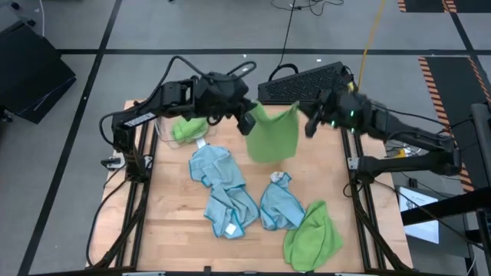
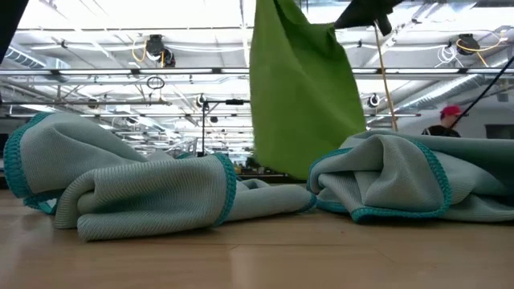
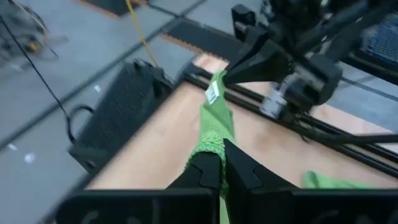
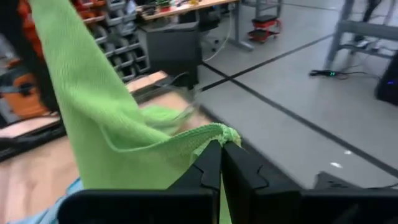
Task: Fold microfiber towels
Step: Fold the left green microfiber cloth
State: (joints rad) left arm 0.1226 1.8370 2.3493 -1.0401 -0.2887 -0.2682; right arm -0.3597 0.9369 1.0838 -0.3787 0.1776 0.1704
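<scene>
A lime green microfiber towel [image 1: 272,132] hangs spread between my two grippers over the table's far middle. My left gripper [image 1: 247,121] is shut on its left top corner and my right gripper [image 1: 311,125] on its right top corner. In the low view the towel [image 2: 301,88] hangs as a sheet, its lower edge mostly in sight between the blue towels. Two crumpled light blue towels [image 1: 219,184] [image 1: 280,203] lie on the table's middle. Another green towel [image 1: 313,234] lies bunched at the near right. My left gripper pinches the green towel's bunched top corner [image 3: 213,144] between its two shut fingers [image 3: 205,174]. The fingers come slanting down from the table's left. The cloth runs on from there to the other gripper, and the rest hangs below. My right gripper pinches the opposite top corner [image 4: 225,134] between its two shut fingers [image 4: 208,165], coming nearly level from the table's right. A white tag [image 3: 212,93] sits by this corner. The cloth sags away from the fingers and hangs below them.
A clear bin [image 1: 165,130] at the far left holds one more green towel [image 1: 188,126]. A black case [image 1: 303,83] stands just beyond the table's far edge. Bare wood [image 1: 173,222] shows along the near left.
</scene>
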